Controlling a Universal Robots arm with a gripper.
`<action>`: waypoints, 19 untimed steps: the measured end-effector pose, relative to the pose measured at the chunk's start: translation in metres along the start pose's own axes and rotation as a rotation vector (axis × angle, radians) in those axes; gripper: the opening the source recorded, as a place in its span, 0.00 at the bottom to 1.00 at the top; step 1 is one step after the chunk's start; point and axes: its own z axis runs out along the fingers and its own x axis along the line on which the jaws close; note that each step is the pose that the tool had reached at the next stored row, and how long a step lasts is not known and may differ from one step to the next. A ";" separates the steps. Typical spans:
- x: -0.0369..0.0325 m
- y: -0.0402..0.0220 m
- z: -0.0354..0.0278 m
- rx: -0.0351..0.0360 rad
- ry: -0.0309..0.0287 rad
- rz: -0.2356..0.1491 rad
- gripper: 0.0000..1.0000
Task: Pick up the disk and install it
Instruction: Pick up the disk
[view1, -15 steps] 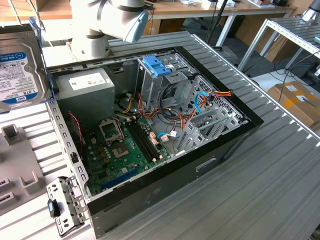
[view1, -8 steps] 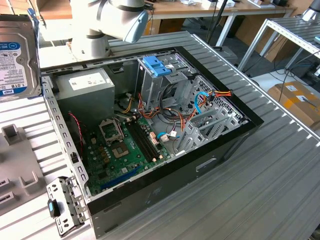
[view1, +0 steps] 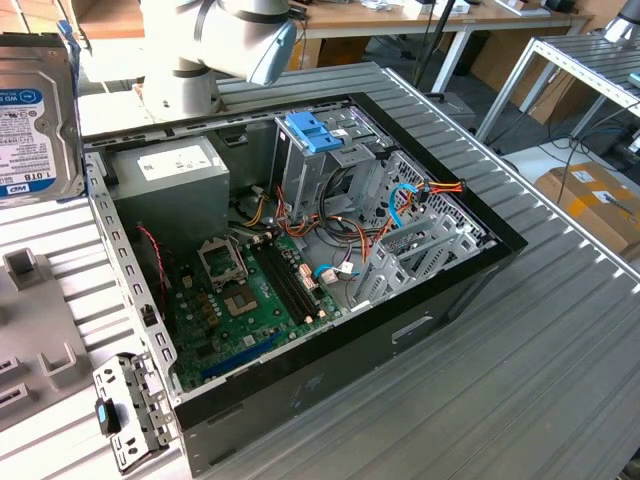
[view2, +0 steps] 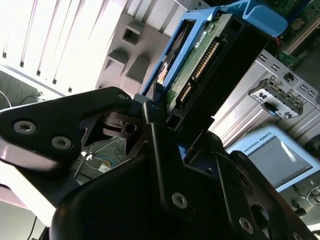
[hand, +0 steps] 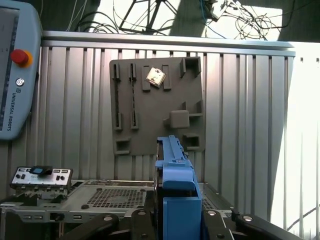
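Clamped on the disk (view2: 200, 60), the hand (view2: 167, 117) holds it firmly between its black fingers, and bright blue rails frame the dark drive. The disk is lifted clear of the table (view1: 560, 330) and stands on edge. It hangs over the table's side where the grey holder plate (hand: 150, 115) lies, just beside the open computer case (view1: 400, 330).

Resting on ribbed grey aluminium table (view1: 560, 340): open black desktop computer case (view1: 330, 370); at the exterior view's left, flat grey moulded fixture plate (view1: 50, 340); near it, small perforated silver metal bracket (view1: 130, 420).
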 end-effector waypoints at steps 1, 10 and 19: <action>0.0020 0.0000 -0.0001 0.0001 0.0000 0.000 0.36; 0.0208 -0.0003 -0.0020 0.0000 0.0000 0.000 0.36; 0.0209 0.0014 -0.0333 0.0000 0.0000 0.000 0.36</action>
